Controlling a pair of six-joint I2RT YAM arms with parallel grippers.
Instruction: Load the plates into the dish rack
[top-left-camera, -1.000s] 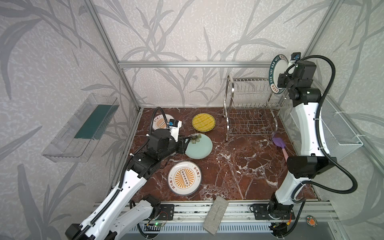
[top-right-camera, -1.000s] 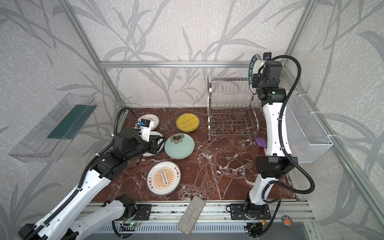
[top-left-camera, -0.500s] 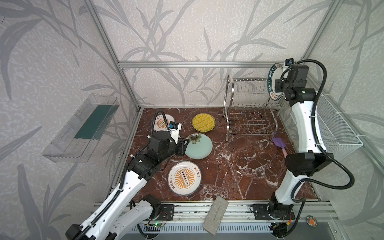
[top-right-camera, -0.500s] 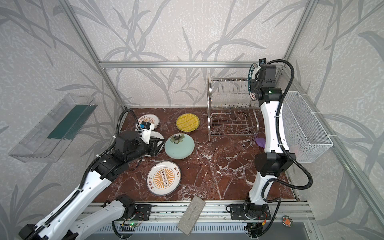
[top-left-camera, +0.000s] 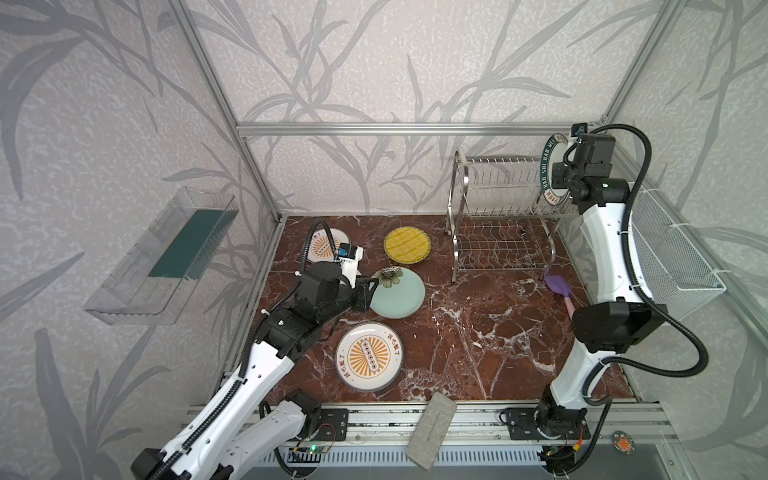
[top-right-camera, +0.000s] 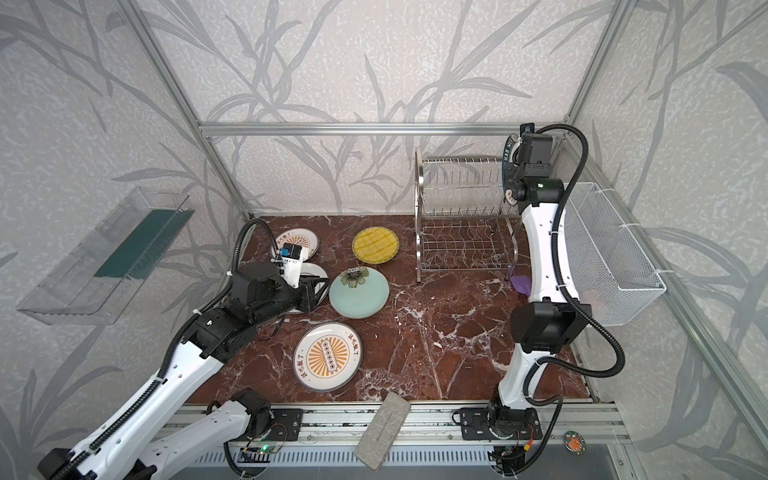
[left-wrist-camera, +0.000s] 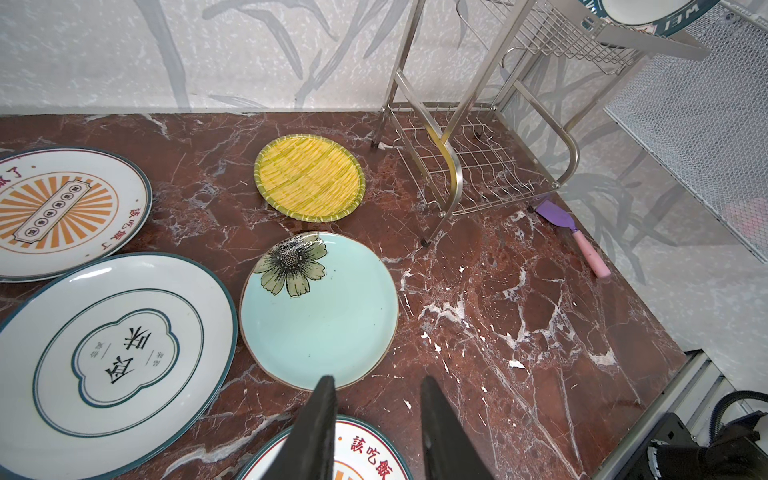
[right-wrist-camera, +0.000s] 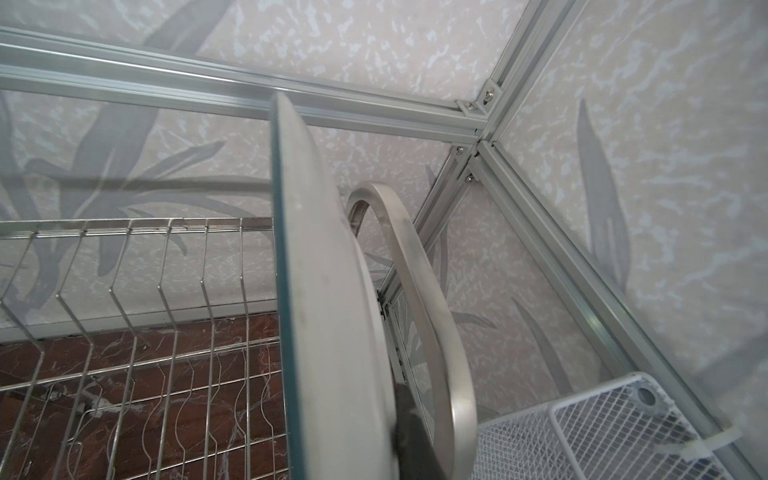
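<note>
five plates (left-wrist-camera: 320, 311) lie on red marble (top-left-camera: 478, 332); left tool (left-wrist-camera: 378, 380) parted, right tool (top-left-camera: 561, 176) clamps teal-rimmed plate (top-left-camera: 549, 166).

Dish rack (top-left-camera: 498, 214): two-tier steel wire, standing at the back right of the surface (top-left-camera: 478, 332).
Teal-rimmed plate (top-left-camera: 549, 166): upright on edge at the upper tier's right end, beside the arched loop.
Mint flower plate (top-left-camera: 399, 293): flat, mid-surface.
Yellow plate (top-left-camera: 407, 246): flat, behind the mint one.
Large sunburst plate (top-left-camera: 370, 355): flat, near the front.
Smaller sunburst plate (left-wrist-camera: 62, 212): flat, back left.
Ringed white plate (left-wrist-camera: 112, 357): flat, just beside the mint plate.
</note>
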